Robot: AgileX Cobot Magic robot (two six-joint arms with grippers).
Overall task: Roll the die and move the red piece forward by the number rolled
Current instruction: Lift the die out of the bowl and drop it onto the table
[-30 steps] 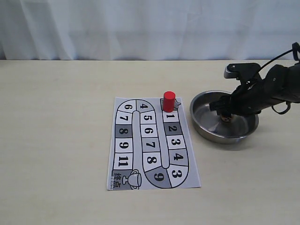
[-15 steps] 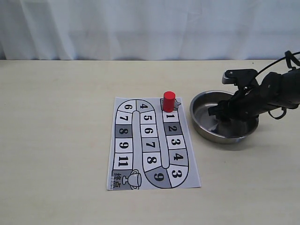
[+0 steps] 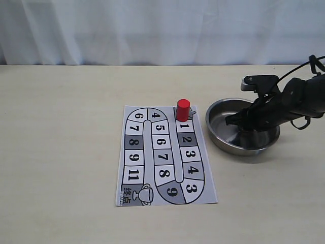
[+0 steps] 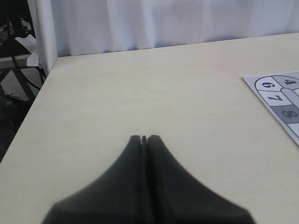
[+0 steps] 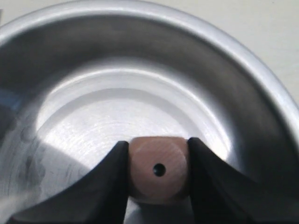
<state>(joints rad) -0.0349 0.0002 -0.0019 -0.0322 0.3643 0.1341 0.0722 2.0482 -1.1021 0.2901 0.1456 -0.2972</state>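
The die (image 5: 158,169), a tan wooden cube showing one black pip, sits between the two black fingers of my right gripper (image 5: 158,175), which is shut on it low inside the steel bowl (image 5: 261,93). In the exterior view that gripper (image 3: 247,125) reaches down into the bowl (image 3: 218,133) and hides the die. The red piece (image 3: 183,110) stands upright at the top of the paper game board (image 3: 163,156), just above square 1. My left gripper (image 4: 144,138) is shut with nothing in it, above bare table; it is out of the exterior view.
The board's numbered track runs 1 to 11 down to a trophy square (image 3: 137,194). A white curtain (image 3: 152,30) backs the table's far edge. The table edge (image 4: 42,88) drops off beside the left gripper.
My right gripper has sunk lower into the bowl over the die, which showed in the exterior view a second ago and is now hidden by the gripper. The red piece has not moved.
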